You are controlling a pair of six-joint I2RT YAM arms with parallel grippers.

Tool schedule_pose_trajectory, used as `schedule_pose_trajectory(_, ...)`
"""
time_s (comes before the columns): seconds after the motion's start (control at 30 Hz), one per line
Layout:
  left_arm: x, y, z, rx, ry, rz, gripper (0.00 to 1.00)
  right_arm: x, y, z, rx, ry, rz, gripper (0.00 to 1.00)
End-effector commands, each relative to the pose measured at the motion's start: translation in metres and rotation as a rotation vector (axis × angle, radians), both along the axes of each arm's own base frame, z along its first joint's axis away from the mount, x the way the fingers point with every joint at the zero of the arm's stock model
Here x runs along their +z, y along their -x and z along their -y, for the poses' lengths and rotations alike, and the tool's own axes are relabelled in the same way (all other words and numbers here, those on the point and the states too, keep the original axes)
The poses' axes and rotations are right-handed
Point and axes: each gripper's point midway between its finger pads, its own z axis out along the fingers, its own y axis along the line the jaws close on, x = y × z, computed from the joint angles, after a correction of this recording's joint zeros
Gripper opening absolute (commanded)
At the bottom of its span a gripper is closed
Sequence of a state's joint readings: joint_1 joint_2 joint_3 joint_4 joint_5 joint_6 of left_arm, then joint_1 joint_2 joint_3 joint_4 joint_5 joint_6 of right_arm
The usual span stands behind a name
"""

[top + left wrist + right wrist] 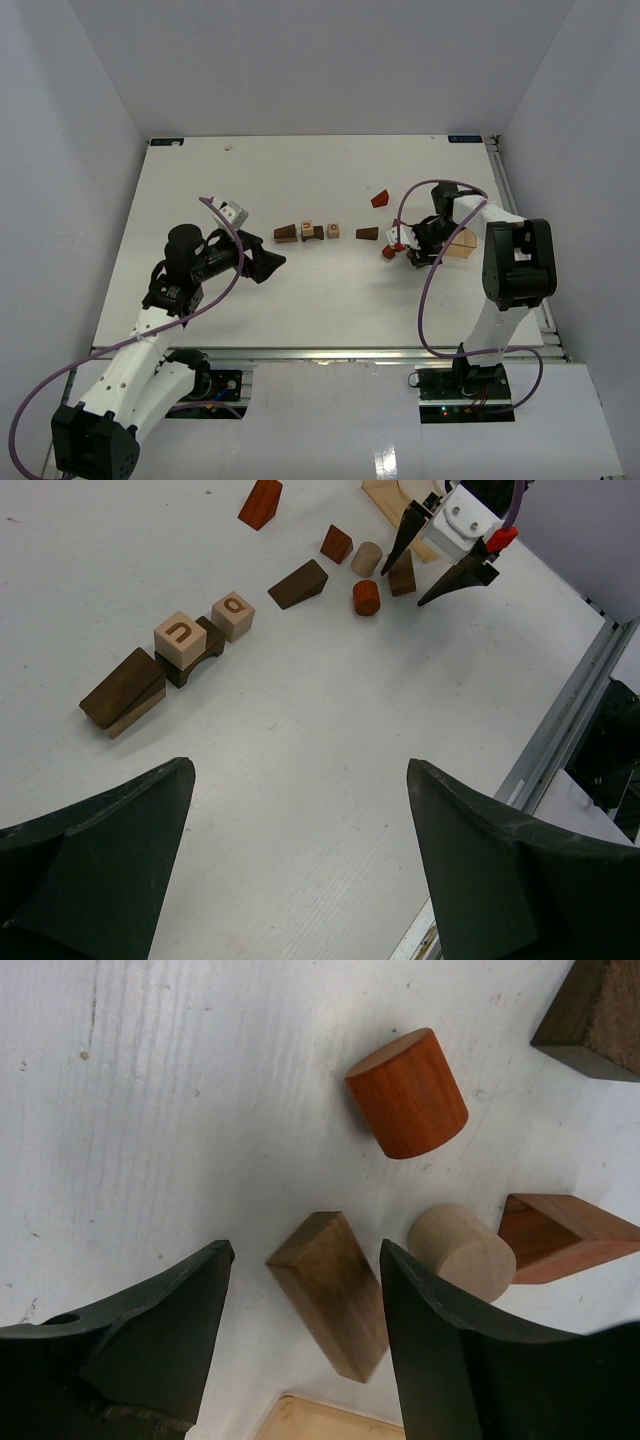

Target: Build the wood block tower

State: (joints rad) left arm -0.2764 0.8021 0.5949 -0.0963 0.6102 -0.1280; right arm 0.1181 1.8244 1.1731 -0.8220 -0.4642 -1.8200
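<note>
Plainly, the right gripper (pixel 305 1252) stands open astride the brown block (pixel 330 1305), not yet clamped; a skewed close could twist it or send the tan cylinder (pixel 462 1250) just beside it rolling. The wood block tower (pixel 312 232), barely begun, lies well apart from the brown block, nearer the left gripper (pixel 300 768), which hangs wide open, empty.

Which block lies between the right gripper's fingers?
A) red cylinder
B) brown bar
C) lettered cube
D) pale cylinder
B: in the right wrist view the brown bar lies flat between the fingers of the open right gripper, while the red cylinder sits beyond the tips.
</note>
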Motion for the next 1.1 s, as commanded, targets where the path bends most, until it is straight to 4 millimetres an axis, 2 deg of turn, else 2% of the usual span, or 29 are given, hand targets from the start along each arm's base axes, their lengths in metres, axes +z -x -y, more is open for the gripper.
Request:
schedule_pose_trajectory(0.0,0.005,0.0,-0.002,0.003,0.005,0.023,0.98,0.0,-0.003,0.001,-0.013,0.0,0.009,0.69)
schedule_pose_trajectory(0.2,0.006,0.0,-0.002,0.003,0.006,0.025,0.98,0.005,-0.009,0.002,-0.022,0.01,0.027,0.67)
schedule_pose_trajectory(0.6,0.006,0.001,-0.002,0.001,0.007,0.028,0.98,0.015,-0.005,0.013,0.047,0.073,0.017,0.68)
schedule_pose_trajectory(0.83,0.006,0.001,-0.002,0.003,0.006,0.025,0.98,0.007,-0.01,0.02,0.072,0.122,0.005,0.68)
schedule_pose_trajectory(1.07,0.004,0.0,-0.002,0.002,0.002,0.021,0.98,0.001,-0.011,0.02,0.084,0.13,-0.02,0.55)
